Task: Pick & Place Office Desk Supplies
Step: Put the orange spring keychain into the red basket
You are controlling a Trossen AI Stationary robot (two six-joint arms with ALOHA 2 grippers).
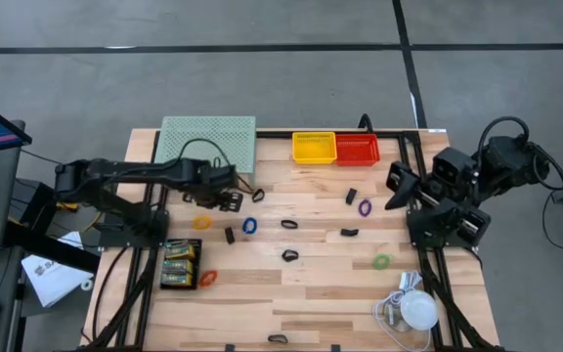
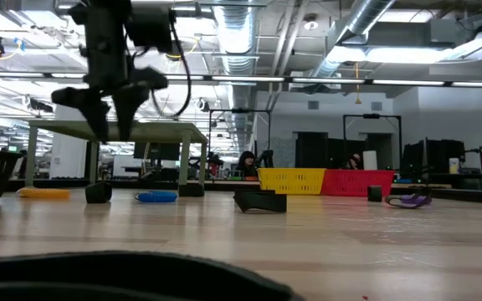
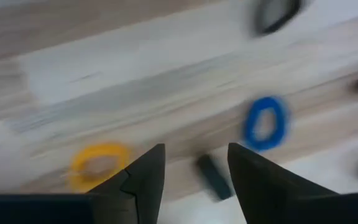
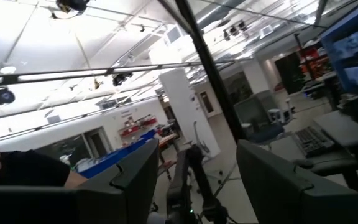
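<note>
Left wrist view: left gripper [image 3: 194,171] jaws part empty above thin yellow ring [image 3: 98,163], blue ring [image 3: 265,122]

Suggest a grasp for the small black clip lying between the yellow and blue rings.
Come straight down with the left gripper and pinch the black clip across its narrow width; it lies flat, with the yellow ring and blue ring well clear of it.

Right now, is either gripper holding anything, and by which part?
Nothing is held. The left gripper hangs open and empty above the table; the right gripper waits open, raised off to the side.
</note>
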